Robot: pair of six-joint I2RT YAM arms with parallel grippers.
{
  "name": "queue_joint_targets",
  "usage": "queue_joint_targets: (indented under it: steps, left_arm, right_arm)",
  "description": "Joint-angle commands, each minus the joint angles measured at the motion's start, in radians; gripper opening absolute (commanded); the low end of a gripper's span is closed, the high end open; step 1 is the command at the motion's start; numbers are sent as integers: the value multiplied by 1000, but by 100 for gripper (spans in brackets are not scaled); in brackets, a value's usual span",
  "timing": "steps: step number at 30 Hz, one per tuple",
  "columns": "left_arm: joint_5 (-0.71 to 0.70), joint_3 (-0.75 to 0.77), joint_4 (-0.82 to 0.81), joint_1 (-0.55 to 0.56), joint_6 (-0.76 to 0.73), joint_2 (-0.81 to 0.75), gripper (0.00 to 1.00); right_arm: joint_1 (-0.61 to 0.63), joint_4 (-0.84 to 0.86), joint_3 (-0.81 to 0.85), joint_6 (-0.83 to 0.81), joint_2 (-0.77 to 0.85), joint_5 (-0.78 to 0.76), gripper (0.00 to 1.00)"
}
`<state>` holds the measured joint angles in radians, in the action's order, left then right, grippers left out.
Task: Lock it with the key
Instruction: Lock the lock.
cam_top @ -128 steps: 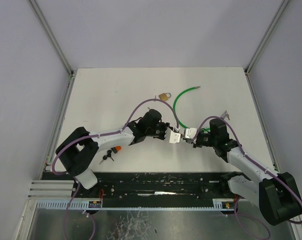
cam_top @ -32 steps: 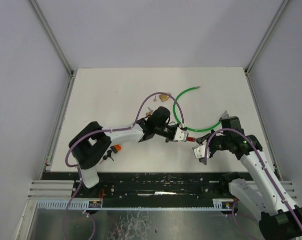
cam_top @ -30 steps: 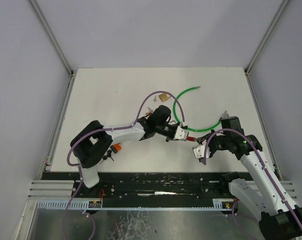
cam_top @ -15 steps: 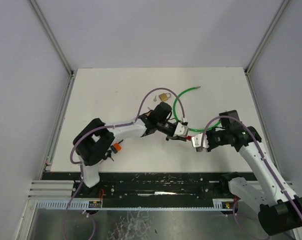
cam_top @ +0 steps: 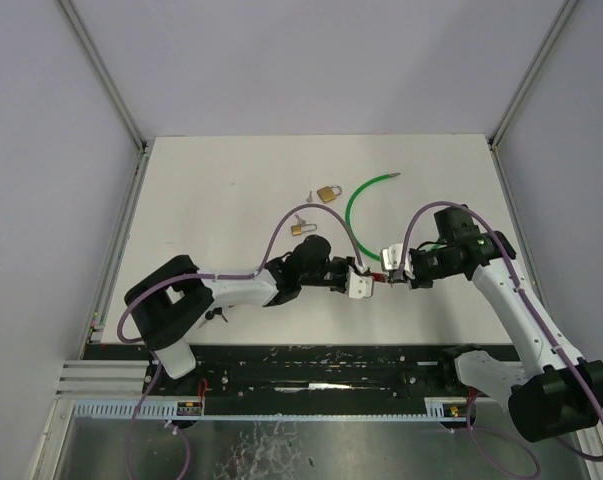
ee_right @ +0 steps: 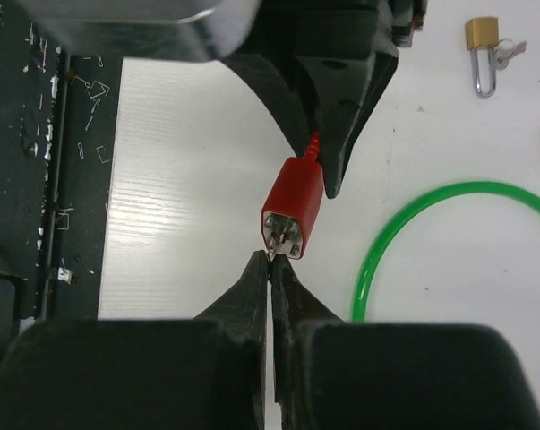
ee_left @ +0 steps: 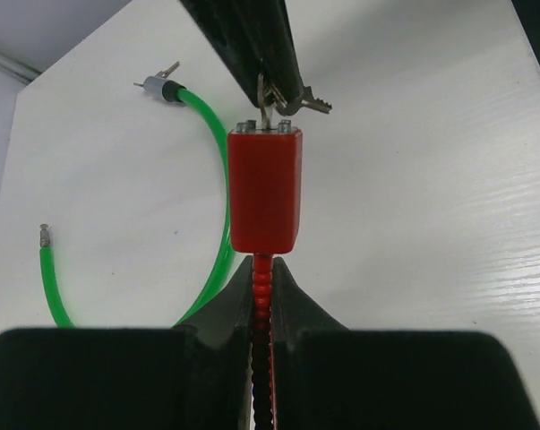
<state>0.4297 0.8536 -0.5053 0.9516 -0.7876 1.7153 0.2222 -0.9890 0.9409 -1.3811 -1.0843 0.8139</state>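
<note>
The red lock (ee_left: 265, 188) is held well above the worktop (cam_top: 231, 180) near the middle of its near edge, with the left hand (ee_left: 263, 269) clamped on its ribbed stem. The key (ee_right: 274, 242) appears seated and is pinched by the closed right hand (ee_right: 271, 265). Turning is judged to be next.

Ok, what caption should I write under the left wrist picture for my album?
Left gripper clamps the ribbed cable of the red lock; right gripper pinches the key at its end.

Key (ee_left: 264, 109): blade hidden inside the red lock (ee_left: 265, 193), head covered by the clamped right gripper (ee_right: 271, 260). The red cable (ee_left: 262, 358) runs between the left gripper (ee_left: 264, 267) fingers and off frame. From above, key too small to discern.
</note>
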Motion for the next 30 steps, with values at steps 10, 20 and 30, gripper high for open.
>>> queue_joint_targets:
  steps: [10,20,30]
  left_arm:
    - [647,377,679,-175,-119,174,0]
    - [-173,22,7,3,-80,26,0]
    - [226,-8,27,-99,35,-50,0]
  right_arm:
    - [173,0,1,-225,152,-414,0]
    - [166,-9,81,27,177,-386,0]
    - [129,-56,89,41,214,-286,0]
